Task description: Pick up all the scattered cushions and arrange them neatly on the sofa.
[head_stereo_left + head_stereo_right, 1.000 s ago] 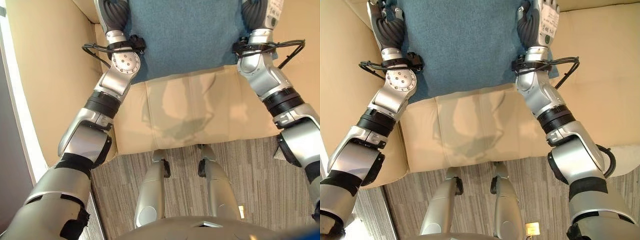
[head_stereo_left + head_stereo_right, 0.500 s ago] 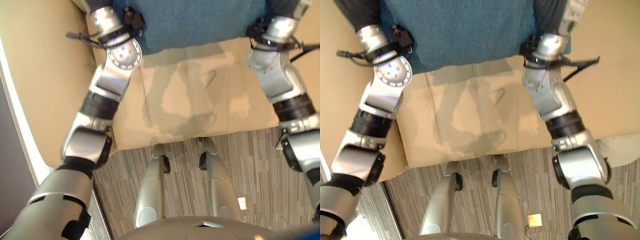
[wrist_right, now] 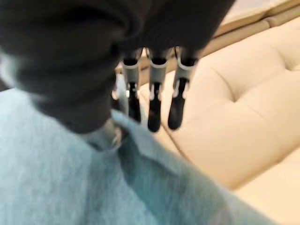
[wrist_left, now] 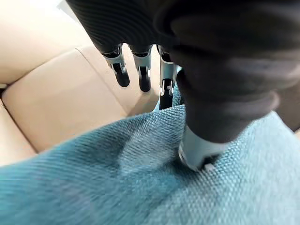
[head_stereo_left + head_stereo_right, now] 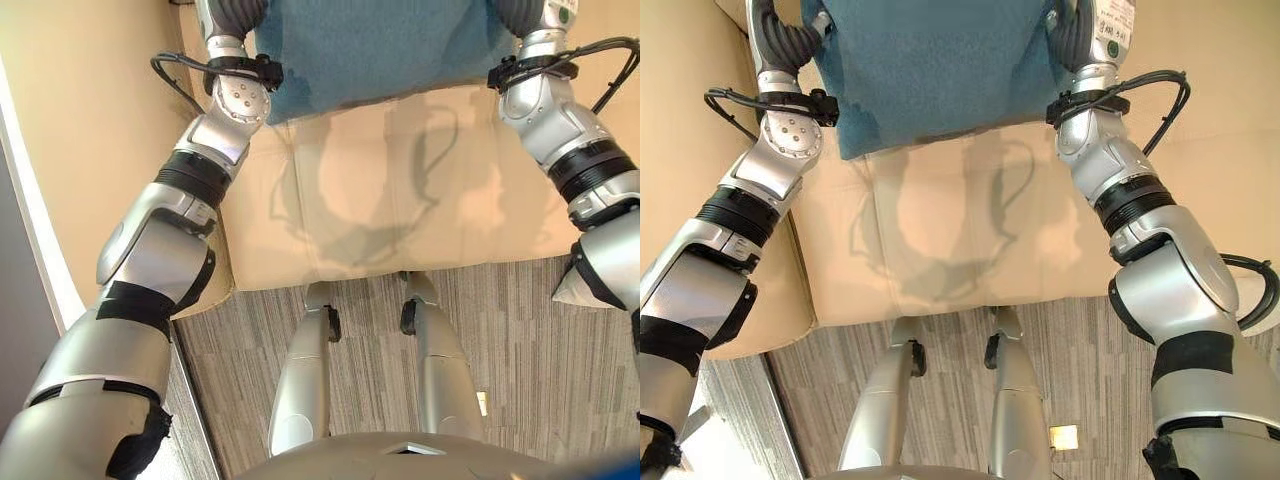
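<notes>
Both the left hand [image 4: 187,70] and right hand [image 3: 117,70] pinch the teal cushion's [image 5: 940,70] side edges, thumbs on top, above the beige sofa [image 5: 970,230].

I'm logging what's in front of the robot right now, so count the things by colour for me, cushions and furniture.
Teal: 1, the teal woven fabric cushion, gripped at its sides by the left hand and the right hand.
Beige: 2, the beige upholstered sofa beneath it and a pale beige cushion partly hidden behind the right arm.
Grey: 1, the grey striped carpet floor.
Total: 4.
</notes>
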You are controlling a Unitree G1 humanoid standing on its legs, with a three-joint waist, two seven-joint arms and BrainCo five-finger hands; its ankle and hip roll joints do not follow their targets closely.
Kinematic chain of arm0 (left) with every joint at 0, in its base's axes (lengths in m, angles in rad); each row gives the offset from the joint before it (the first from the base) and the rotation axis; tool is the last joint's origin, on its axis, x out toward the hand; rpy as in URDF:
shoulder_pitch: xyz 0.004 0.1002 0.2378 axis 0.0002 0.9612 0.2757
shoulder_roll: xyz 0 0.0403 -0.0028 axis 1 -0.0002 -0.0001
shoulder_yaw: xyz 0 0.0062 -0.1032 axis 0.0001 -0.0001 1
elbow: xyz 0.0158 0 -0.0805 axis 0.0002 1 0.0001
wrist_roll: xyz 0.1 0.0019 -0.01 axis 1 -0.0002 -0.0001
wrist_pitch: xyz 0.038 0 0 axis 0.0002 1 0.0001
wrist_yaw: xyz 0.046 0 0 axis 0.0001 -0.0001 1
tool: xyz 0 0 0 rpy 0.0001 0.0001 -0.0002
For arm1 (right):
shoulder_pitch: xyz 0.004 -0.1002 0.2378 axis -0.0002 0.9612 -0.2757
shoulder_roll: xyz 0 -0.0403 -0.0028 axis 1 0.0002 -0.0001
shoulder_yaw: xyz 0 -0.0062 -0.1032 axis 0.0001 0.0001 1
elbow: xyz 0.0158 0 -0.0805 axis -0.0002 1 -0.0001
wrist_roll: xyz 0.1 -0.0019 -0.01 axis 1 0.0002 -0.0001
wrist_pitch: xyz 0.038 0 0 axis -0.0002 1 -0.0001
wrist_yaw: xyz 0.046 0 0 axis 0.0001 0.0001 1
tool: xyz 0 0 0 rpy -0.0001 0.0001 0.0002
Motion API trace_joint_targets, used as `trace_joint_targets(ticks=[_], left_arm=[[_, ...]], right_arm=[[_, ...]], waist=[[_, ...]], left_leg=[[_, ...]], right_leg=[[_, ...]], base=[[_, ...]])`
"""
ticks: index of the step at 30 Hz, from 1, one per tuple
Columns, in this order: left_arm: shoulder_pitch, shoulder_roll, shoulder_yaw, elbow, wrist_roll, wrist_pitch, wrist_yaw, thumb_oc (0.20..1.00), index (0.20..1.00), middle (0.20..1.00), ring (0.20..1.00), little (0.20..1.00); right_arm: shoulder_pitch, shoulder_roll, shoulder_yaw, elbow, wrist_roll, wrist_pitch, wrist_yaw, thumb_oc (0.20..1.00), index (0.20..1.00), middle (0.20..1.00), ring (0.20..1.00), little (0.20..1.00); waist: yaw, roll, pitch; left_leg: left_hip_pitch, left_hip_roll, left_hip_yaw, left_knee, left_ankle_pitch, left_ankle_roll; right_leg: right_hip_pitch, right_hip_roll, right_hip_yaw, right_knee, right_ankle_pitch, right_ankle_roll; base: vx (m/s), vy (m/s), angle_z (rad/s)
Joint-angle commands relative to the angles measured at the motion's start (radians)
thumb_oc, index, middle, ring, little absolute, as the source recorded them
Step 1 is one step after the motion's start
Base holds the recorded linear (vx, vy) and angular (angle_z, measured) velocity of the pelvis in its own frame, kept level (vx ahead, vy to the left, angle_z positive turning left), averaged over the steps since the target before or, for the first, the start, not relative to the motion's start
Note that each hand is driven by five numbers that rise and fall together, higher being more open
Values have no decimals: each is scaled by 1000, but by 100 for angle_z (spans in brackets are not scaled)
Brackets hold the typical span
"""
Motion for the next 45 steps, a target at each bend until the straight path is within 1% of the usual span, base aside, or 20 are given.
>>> trace_joint_targets(ticks=[1,9,10,11,13,14,16,17,19,21,22,25,26,28,30,33,34,35,38,45], left_arm=[[-107,-51,0,17,-20,-55,-32,1000,1000,1000,1000,1000],[-1,-34,64,27,-103,-64,-79,1000,1000,1000,1000,1000],[51,11,103,35,-125,-65,-99,1000,1000,1000,1000,1000],[72,29,122,34,-134,-67,-103,1000,1000,1000,1000,1000],[152,72,179,1,-166,-77,-118,1000,1000,1000,1000,1000],[299,133,253,-101,-225,-112,-175,1000,1000,1000,1000,1000],[416,165,290,-190,-213,-123,-211,1000,1000,1000,1000,1000],[471,169,310,-236,-210,-126,-226,1000,1000,1000,1000,1000],[685,152,376,-404,-167,-126,-286,1000,1000,1000,1000,1000],[815,135,406,-493,-148,-123,-330,1000,1000,1000,1000,1000],[924,97,420,-540,-151,-116,-384,1000,1000,1000,1000,1000],[1071,41,426,-562,-137,-92,-457,1000,1000,1000,1000,1000],[1155,0,428,-548,-104,-71,-490,1000,1000,1000,1000,1000],[1228,-73,428,-453,-73,-35,-517,1000,1000,1000,1000,1000],[1252,-113,424,-378,-45,-12,-527,1000,1000,1000,1000,1000],[1270,-182,419,-150,35,25,-533,1000,1000,1000,1000,1000],[1269,-211,426,-28,71,40,-535,1000,1000,1000,1000,1000],[1269,-211,426,-26,71,39,-535,1000,1000,1000,1000,1000],[1268,-240,448,175,144,63,-541,1000,1000,1000,1000,1000],[1289,-246,480,326,213,92,-549,1000,1000,1000,1000,1000]], right_arm=[[-88,61,9,-12,36,-51,31,1000,1000,1000,1000,1000],[-30,11,17,-30,59,-44,104,1000,1000,1000,1000,1000],[6,-43,6,-32,66,-48,121,1000,1000,1000,1000,1000],[24,-64,-5,-37,66,-48,126,1000,1000,1000,1000,1000],[98,-119,-51,-55,78,-46,141,1000,1000,1000,1000,1000],[245,-176,-164,-83,109,-53,153,1000,1000,1000,1000,1000],[359,-198,-240,-111,107,-58,166,1000,1000,1000,1000,1000],[411,-201,-273,-131,102,-61,170,1000,1000,1000,1000,1000],[654,-165,-423,-233,96,-82,195,1000,1000,1000,1000,1000],[786,-129,-493,-311,96,-94,218,1000,1000,1000,1000,1000],[888,-92,-535,-348,96,-108,248,1000,1000,1000,1000,1000],[1020,-38,-576,-385,89,-117,298,1000,1000,1000,1000,1000],[1095,3,-588,-385,72,-118,334,1000,1000,1000,1000,1000],[1166,58,-571,-354,38,-104,377,1000,1000,1000,1000,1000],[1198,90,-554,-322,17,-92,400,1000,1000,1000,1000,1000],[1226,139,-528,-205,-10,-82,431,1000,1000,1000,1000,1000],[1238,153,-520,-142,-27,-77,439,1000,1000,1000,1000,1000],[1238,153,-519,-141,-28,-78,438,1000,1000,1000,1000,1000],[1264,185,-518,8,-29,-67,456,1000,1000,1000,1000,1000],[1296,215,-546,181,7,-48,479,1000,1000,1000,1000,1000]], waist=[[12,-78,-86],[12,-83,-78],[14,-85,-78],[14,-85,-78],[17,-84,-81],[18,-83,-81],[17,-83,-88],[16,-85,-90],[10,-91,-108],[8,-95,-114],[5,-97,-117],[3,-99,-118],[2,-97,-122],[2,-95,-123],[1,-93,-128],[3,-88,-142],[5,-86,-156],[5,-86,-154],[3,-88,-175],[0,-92,-196]], left_leg=[[73,-13,12,-21,-64,-92],[83,-14,13,-21,-63,-93],[87,-13,15,-21,-64,-94],[89,-13,15,-21,-65,-94],[95,-13,17,-21,-65,-93],[116,-13,19,-21,-71,-92],[139,-13,21,-21,-78,-91],[152,-12,22,-21,-82,-91],[214,-14,29,-21,-102,-89],[260,-15,33,-21,-117,-86],[302,-15,36,-21,-126,-83],[377,-12,44,-21,-138,-79],[427,-8,53,-21,-147,-75],[495,-4,59,-21,-154,-70],[531,0,63,-21,-154,-66],[608,3,73,-21,-168,-57],[641,3,77,-21,-175,-55],[643,3,77,-21,-175,-55],[703,11,92,-21,-189,-60],[791,31,107,-21,-203,-66]], right_leg=[[90,2,13,-231,105,83],[95,6,12,-231,107,81],[101,4,9,-231,108,83],[103,4,9,-231,108,83],[109,4,7,-231,107,82],[131,4,4,-231,104,80],[155,3,2,-231,98,79],[168,4,2,-231,95,78],[232,6,-5,-231,80,75],[280,7,-6,-231,69,73],[324,6,-9,-231,59,71],[402,7,-12,-231,45,68],[457,8,-14,-231,31,67],[528,14,-17,-231,11,62],[563,14,-20,-231,1,60],[639,25,-21,-231,-20,55],[676,30,-22,-231,-32,51],[678,30,-22,-231,-33,51],[742,41,-24,-231,-55,47],[833,65,-22,-231,-93,32]], base=[[0,0,0],[-5,-5,1],[0,0,0],[0,0,0],[0,0,0],[0,0,0],[19,-11,7],[33,-28,5],[47,-48,-3],[52,-34,1],[61,-25,0],[48,-17,0],[46,-19,2],[45,-36,2],[25,-45,6],[10,-40,-3],[24,-26,-8],[19,-33,-10],[21,-58,-9],[41,-77,-4]])
